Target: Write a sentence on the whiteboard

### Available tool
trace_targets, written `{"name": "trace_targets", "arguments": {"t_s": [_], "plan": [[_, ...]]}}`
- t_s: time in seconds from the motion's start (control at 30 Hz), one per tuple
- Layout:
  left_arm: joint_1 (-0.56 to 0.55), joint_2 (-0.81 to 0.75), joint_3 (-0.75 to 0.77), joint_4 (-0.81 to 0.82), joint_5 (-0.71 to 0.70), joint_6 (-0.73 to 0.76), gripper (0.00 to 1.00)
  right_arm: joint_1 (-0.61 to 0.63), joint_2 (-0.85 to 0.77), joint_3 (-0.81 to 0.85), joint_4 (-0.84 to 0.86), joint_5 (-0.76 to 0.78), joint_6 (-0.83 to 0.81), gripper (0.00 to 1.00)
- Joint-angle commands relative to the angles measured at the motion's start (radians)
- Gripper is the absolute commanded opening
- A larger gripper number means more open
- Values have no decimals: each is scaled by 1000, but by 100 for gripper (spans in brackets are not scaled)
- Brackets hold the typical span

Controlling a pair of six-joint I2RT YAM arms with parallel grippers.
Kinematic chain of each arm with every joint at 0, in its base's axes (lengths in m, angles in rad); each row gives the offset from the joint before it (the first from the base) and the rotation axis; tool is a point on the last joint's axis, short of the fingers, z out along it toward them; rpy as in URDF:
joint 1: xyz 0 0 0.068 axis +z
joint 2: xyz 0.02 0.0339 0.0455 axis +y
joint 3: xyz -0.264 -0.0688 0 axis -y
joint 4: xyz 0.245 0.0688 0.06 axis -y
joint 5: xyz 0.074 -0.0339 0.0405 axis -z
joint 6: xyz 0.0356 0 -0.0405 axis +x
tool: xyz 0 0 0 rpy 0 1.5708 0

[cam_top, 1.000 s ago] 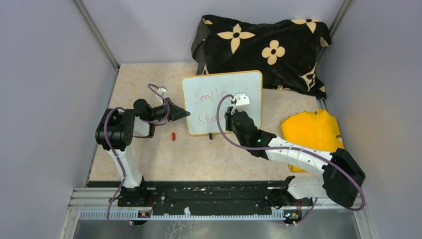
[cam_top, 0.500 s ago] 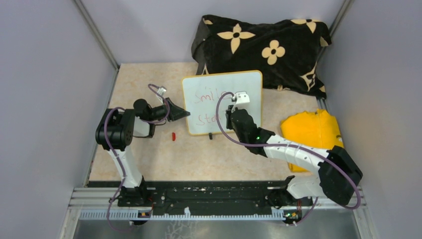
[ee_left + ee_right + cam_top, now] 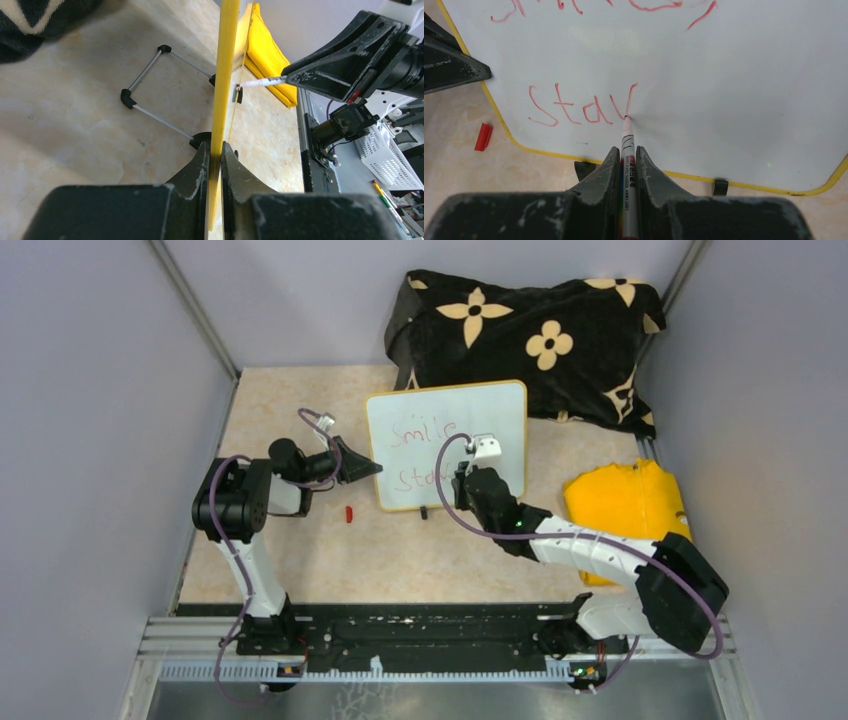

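The whiteboard [image 3: 500, 410] stands upright on the table on black clip feet, yellow-framed. My left gripper [image 3: 366, 470] is shut on its left edge; in the left wrist view the jaws [image 3: 215, 148] pinch the yellow frame [image 3: 225, 75]. My right gripper [image 3: 626, 150] is shut on a white marker [image 3: 627, 136], in front of the board's lower middle [image 3: 460, 478]. The marker tip touches the board [image 3: 734, 90] at the foot of the last letter. The sentence [image 3: 579, 107] in red reads "Smile," above and "stay" below, the y only a V stroke.
A red marker cap [image 3: 349, 513] lies on the table left of the board's foot. A black flower-patterned cloth [image 3: 530, 330] is heaped behind the board. A yellow cloth [image 3: 625, 505] lies at the right. A wire stand [image 3: 150, 95] props the board from behind.
My right wrist rose a little up the board, then came back down with the marker. The left arm and the board have stayed still.
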Motion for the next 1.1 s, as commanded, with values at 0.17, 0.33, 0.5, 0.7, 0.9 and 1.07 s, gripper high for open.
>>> {"name": "trace_targets", "arguments": {"t_s": [0.17, 0.33, 0.5, 0.7, 0.9, 1.07], "plan": [[-12, 22, 6, -60, -6, 20, 4, 3, 4, -40, 35, -67, 31, 0], [-12, 22, 5, -61, -5, 20, 5, 29, 56, -4, 50, -90, 35, 0], [-14, 22, 6, -63, -6, 20, 4, 52, 111, 48, 65, -102, 36, 0], [-14, 21, 6, -64, -5, 22, 4, 70, 155, 105, 62, -106, 29, 0], [-14, 20, 8, -66, -5, 22, 5, 71, 32, 69, 22, -59, 5, 0], [-14, 19, 7, -65, -5, 23, 5, 50, -150, 8, -28, 19, -34, 0]]}}
